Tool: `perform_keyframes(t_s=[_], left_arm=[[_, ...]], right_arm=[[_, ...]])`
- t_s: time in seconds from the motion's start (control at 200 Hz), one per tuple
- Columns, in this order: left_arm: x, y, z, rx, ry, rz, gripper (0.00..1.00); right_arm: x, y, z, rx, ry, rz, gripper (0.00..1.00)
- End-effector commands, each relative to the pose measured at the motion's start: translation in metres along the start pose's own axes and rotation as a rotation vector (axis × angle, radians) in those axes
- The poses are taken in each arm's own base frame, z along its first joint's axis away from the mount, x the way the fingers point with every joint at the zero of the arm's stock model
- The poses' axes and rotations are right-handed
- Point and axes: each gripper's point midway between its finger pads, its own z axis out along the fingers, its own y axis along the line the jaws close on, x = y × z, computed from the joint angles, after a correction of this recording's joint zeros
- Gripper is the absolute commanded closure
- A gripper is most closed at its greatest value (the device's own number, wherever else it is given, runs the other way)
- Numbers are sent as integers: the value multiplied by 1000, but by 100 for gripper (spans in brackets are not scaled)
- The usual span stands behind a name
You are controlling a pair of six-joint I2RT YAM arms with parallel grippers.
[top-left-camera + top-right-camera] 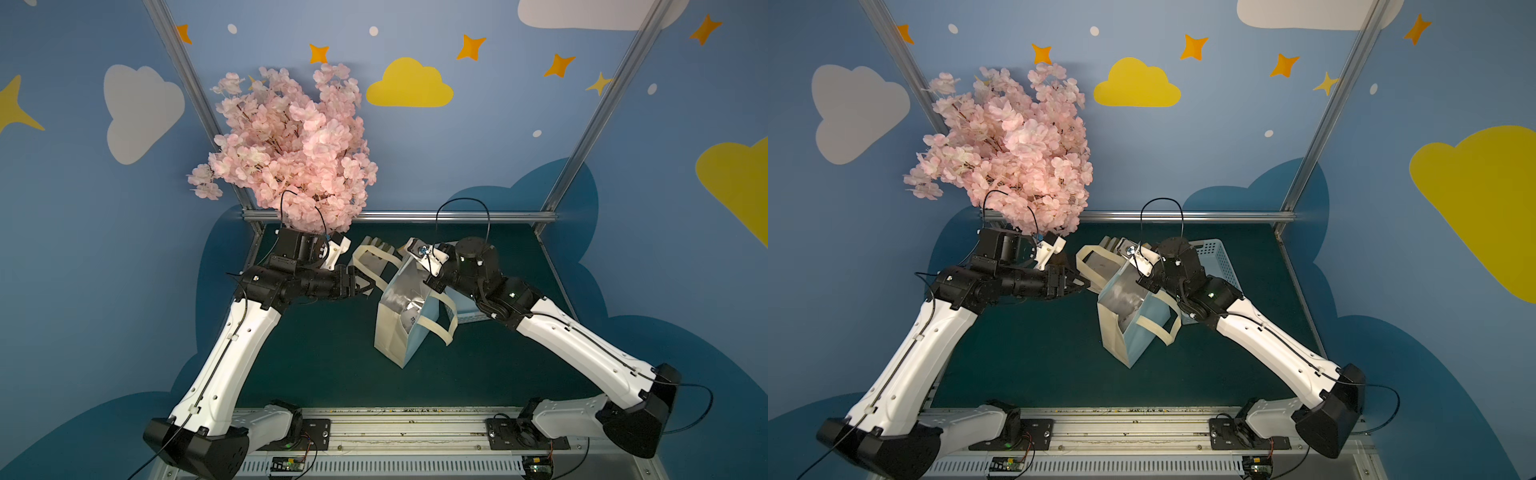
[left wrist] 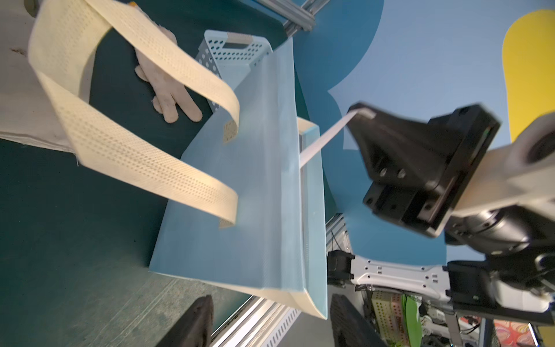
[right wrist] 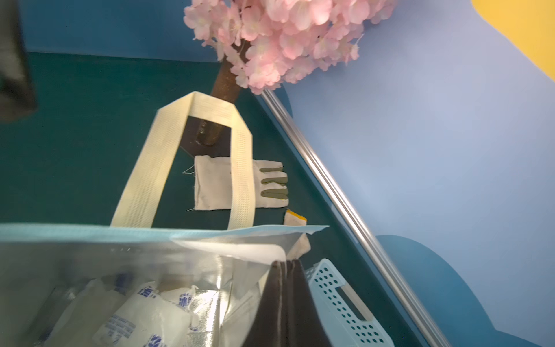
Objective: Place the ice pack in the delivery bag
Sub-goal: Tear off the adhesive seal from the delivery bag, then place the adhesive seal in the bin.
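Observation:
The delivery bag (image 1: 419,338) (image 1: 1144,338) stands mid-table, mouth held open and silver lining showing. A white ice pack (image 3: 144,315) with blue print lies inside it with others, and shows faintly in a top view as a pale ice pack (image 1: 409,318). My right gripper (image 1: 430,282) (image 1: 1144,282) (image 3: 285,263) is shut on a thin white strip, its fingers pressed together clear of the bag's rim. My left gripper (image 1: 368,286) (image 1: 1081,284) (image 2: 270,297) hangs open just left of the bag beside a cream handle (image 2: 135,156), holding nothing.
Beige gloves (image 1: 374,245) (image 3: 237,186) lie behind the bag. A light blue perforated basket (image 1: 1217,257) (image 3: 339,300) (image 2: 234,51) sits under my right arm. A pink blossom tree (image 1: 291,145) stands at the back left, with a metal rail (image 1: 415,216) along the table's far edge.

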Motion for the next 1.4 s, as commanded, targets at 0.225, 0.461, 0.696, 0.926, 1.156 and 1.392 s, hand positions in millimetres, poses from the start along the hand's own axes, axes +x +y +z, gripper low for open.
perform_keyframes(t_s=[0.225, 0.461, 0.696, 0.926, 1.156, 1.392], left_arm=[[23, -18, -5, 58, -104, 385, 21], [36, -2, 8, 25, -78, 443, 20], [41, 8, 12, 3, -83, 456, 20], [42, 17, 12, -36, -92, 465, 21], [47, 15, 9, -30, -100, 496, 20], [54, 16, 7, -30, -87, 502, 20]], right_arm=[[-18, -111, -36, 279, 41, 20, 100], [-29, -177, -64, 452, 62, 0, 100], [10, -232, -107, 599, 182, 94, 100], [137, -239, -145, 692, 405, 387, 100], [290, -202, -182, 843, 645, 797, 100], [388, -128, -185, 855, 835, 1034, 100]])
